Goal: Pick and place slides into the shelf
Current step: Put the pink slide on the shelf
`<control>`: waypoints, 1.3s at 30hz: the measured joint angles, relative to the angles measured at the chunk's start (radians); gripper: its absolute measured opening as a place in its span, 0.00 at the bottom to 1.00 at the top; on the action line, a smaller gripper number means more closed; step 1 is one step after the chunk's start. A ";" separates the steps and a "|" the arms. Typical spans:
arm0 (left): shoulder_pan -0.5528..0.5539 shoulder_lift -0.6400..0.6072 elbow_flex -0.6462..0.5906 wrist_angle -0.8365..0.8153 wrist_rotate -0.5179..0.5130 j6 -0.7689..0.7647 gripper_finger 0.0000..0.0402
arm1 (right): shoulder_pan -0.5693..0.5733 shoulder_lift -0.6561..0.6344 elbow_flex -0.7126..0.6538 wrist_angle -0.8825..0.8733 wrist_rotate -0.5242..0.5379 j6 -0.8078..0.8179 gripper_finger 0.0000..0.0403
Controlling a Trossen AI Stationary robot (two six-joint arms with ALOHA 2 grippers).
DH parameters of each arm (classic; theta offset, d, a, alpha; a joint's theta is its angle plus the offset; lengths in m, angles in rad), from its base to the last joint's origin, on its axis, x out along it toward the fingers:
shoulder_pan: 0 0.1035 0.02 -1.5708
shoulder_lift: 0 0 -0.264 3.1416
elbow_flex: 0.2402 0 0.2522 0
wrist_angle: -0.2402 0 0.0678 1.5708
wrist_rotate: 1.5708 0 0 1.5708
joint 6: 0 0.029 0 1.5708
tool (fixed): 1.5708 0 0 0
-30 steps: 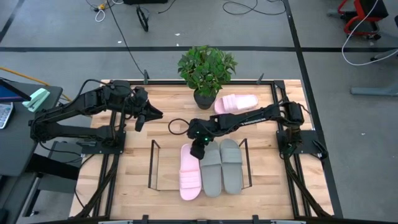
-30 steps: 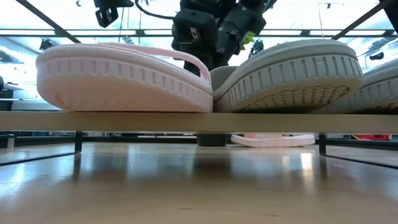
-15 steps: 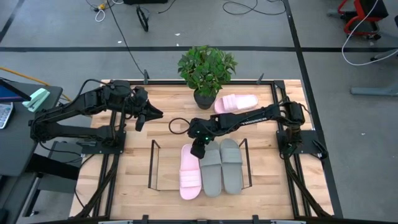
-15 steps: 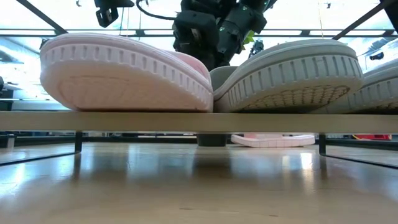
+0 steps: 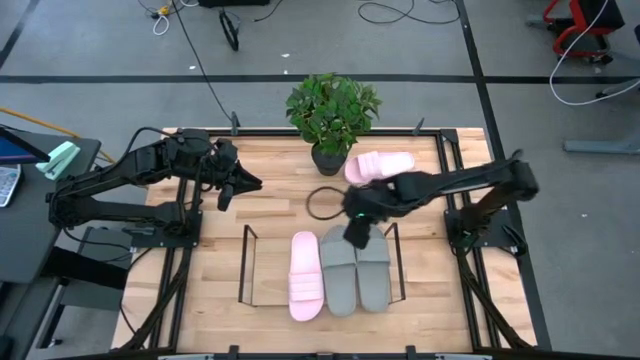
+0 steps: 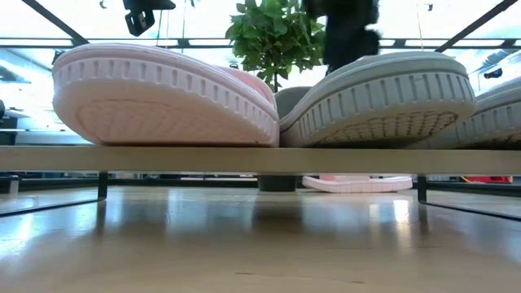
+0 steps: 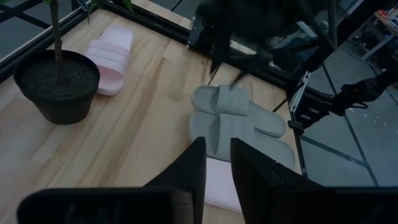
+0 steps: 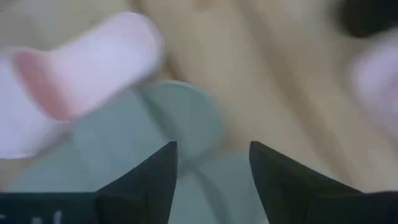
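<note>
Since the earlier pictures, the right gripper (image 5: pixel 356 232) has let go of the pink slide (image 5: pixel 306 274) and moved away to the right. It now hangs above the far ends of the two grey slides (image 5: pixel 357 268). Its fingers (image 8: pixel 152 176) are spread apart with nothing between them.

Three slides lie side by side in the shelf (image 5: pixel 244 266), a thin black wire frame. The pink slide is on the left of the three, and the two grey ones are just beside it on the right. They look soft and thick, each with one wide strap across the top. In the low view their soles show small ridges along the edge. The other pink slide (image 5: pixel 380 165) lies on the wood table (image 5: pixel 270 205), next to the potted plant (image 5: pixel 331 112) and well apart from the shelf.

The left gripper (image 5: pixel 237 184) waits over the left side of the table, away from the shelf. Its fingers (image 7: pixel 194 176) stand only a little way apart and hold nothing.

No words or labels can be read on the slides. The right arm is blurry in the low view and the left wrist view. The right wrist view is blurry too, so the slides there are only soft pink and grey shapes. In the low view the shelf bar is just below the bottoms of the slides.
</note>
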 joint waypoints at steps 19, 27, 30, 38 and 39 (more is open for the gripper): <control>0.001 0.000 0.000 0.002 -0.005 0.009 0.20 | 0.005 -0.563 -0.538 -0.258 0.422 0.872 0.52; 0.001 0.000 0.000 0.007 -0.019 0.030 0.20 | -0.117 -0.794 -0.835 0.017 0.413 1.005 0.62; 0.001 0.000 0.000 0.008 -0.020 0.030 0.19 | -0.178 -0.831 -0.892 0.041 0.445 1.051 0.69; 0.001 0.000 0.000 0.008 -0.022 0.027 0.21 | -0.366 -0.848 -1.041 0.361 0.450 1.046 0.78; 0.001 0.000 0.000 0.008 -0.022 0.027 0.21 | -0.391 -0.848 -1.059 0.405 0.447 1.034 0.78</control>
